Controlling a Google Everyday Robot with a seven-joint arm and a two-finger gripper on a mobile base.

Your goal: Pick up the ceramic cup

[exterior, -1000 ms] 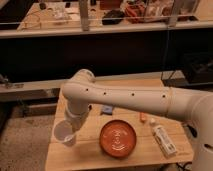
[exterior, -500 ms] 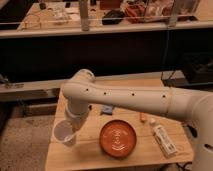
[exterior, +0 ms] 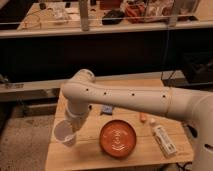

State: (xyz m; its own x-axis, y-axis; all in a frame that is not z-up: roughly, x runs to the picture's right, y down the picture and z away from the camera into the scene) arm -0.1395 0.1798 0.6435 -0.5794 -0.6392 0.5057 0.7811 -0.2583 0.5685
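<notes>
The ceramic cup (exterior: 64, 134) is small, white and round-rimmed, and sits at the table's left edge with its pale inside facing up. My gripper (exterior: 74, 125) is at the end of the white arm (exterior: 125, 97), which reaches down to the left from the right side. The gripper grips the cup at its right rim, and the wrist hides most of the fingers. The cup looks slightly tilted. I cannot tell whether it still touches the table top.
The wooden table (exterior: 90, 155) holds a flat orange plate (exterior: 118, 139) right of the cup, a white rectangular carton (exterior: 164, 140) at the right, a small orange item (exterior: 142, 117) and a small blue-grey item (exterior: 106, 109). A dark counter runs behind the table.
</notes>
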